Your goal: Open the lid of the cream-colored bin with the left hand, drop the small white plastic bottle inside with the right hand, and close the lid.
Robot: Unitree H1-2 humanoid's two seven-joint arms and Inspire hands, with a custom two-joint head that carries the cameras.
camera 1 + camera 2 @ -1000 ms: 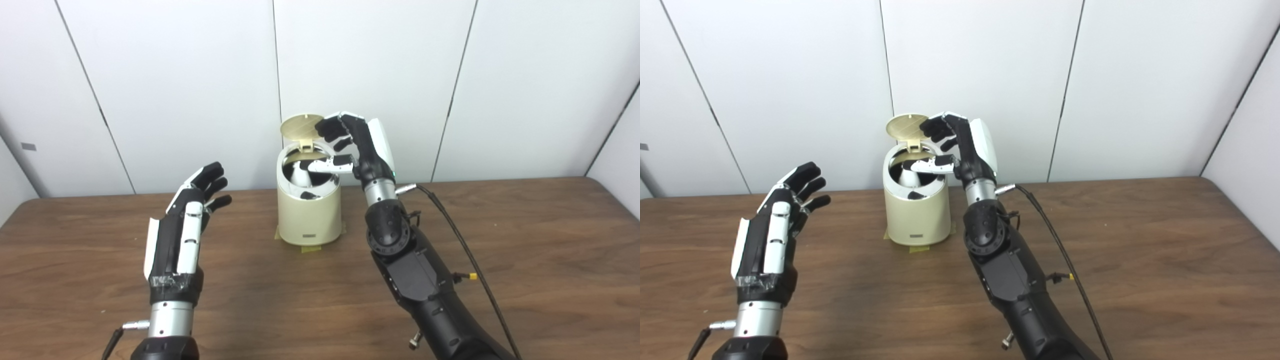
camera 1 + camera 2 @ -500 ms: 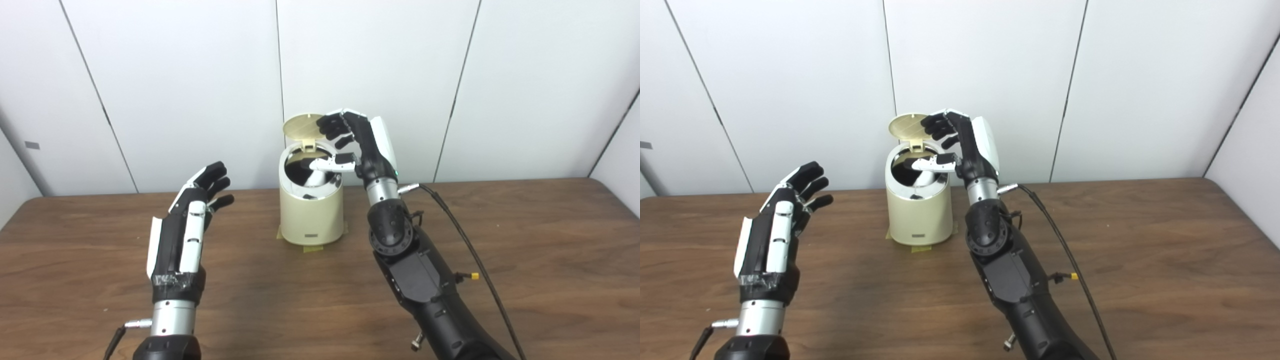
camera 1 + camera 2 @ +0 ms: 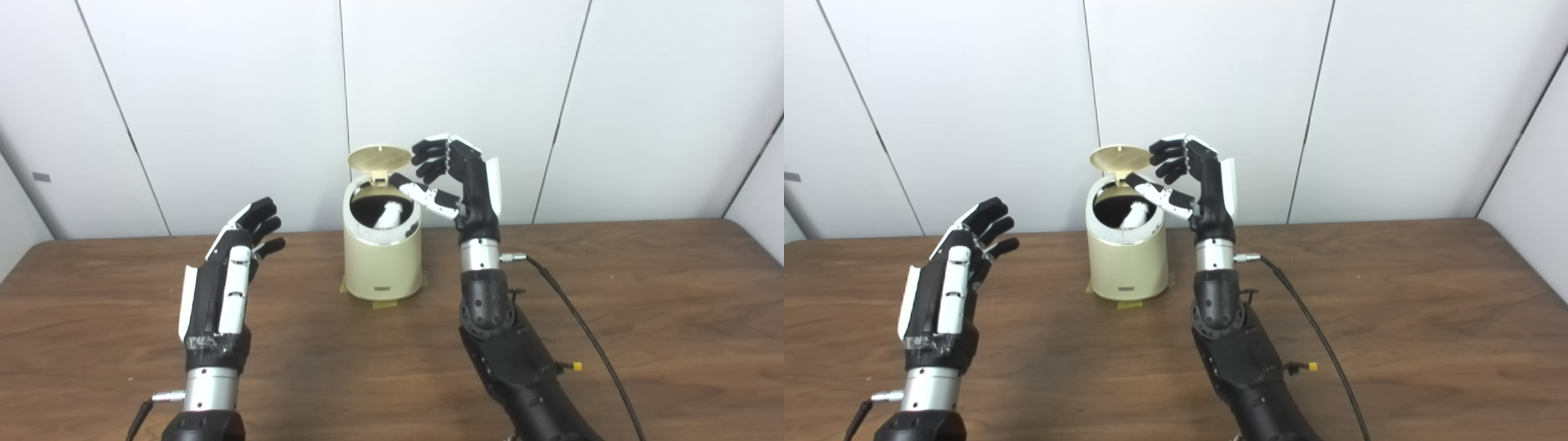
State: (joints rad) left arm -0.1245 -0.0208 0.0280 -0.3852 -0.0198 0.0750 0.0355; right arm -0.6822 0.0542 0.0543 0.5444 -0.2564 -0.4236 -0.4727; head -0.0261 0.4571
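The cream-colored bin [image 3: 381, 263] stands at the back middle of the table with its round lid [image 3: 379, 158] tipped up on the rear hinge. Inside the dark opening the small white plastic bottle [image 3: 387, 215] lies slanted against the wall. My right hand [image 3: 460, 177] hovers just right of the bin's rim, open, fingers curled loosely and thumb stretched toward the opening, holding nothing. My left hand [image 3: 228, 275] is raised over the table well left of the bin, open with fingers spread, touching nothing.
The brown wooden table [image 3: 643, 306] stretches wide to both sides. Yellow tape [image 3: 380, 301] shows under the bin's base. A black cable [image 3: 582, 331] trails from my right wrist across the table. White wall panels stand close behind the bin.
My right hand has drawn back to the right, off the bin's opening, and its forearm now stands more upright. The white bottle now shows lying inside the bin. The left hand has stayed put.
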